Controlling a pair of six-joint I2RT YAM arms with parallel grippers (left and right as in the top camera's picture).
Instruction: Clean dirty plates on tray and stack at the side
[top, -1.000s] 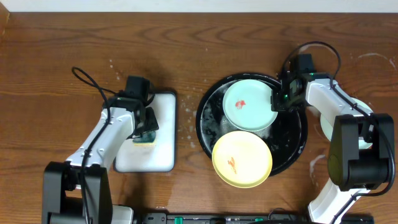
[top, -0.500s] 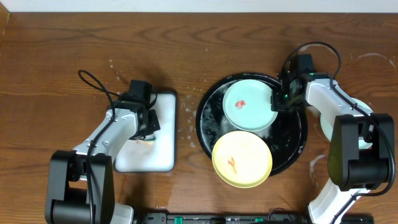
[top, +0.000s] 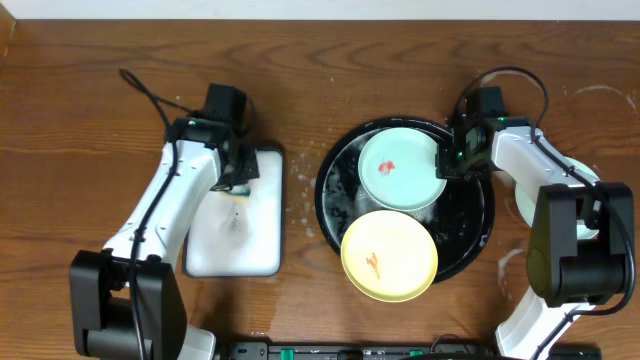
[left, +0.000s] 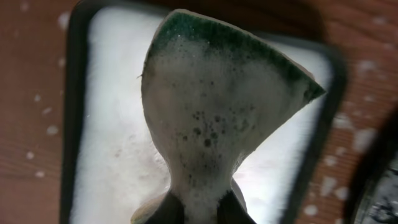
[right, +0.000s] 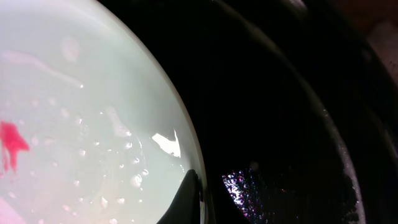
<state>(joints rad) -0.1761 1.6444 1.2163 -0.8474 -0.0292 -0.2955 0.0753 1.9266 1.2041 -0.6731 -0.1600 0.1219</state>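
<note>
Left claw (left: 199, 208): clenched on the narrow lower end of a sponge (left: 217, 106), green on its far edge, coated in foam, hanging over the white tray (left: 112, 155).
White tray: rectangular, holds a layer of suds.
Right claw (right: 196, 200): one dark finger lies on the right rim of the mint plate (right: 81, 124). The other is lost against black, so I cannot tell whether it grips.
Mint plate: wet, one red smear, lying in the far half of the black tray (top: 335, 190).
Yellow plate (top: 390, 255): orange smear, on the black tray's near part, touching the mint plate.
Counter (top: 90, 120): brown wood grain, white flecks between the two trays.
</note>
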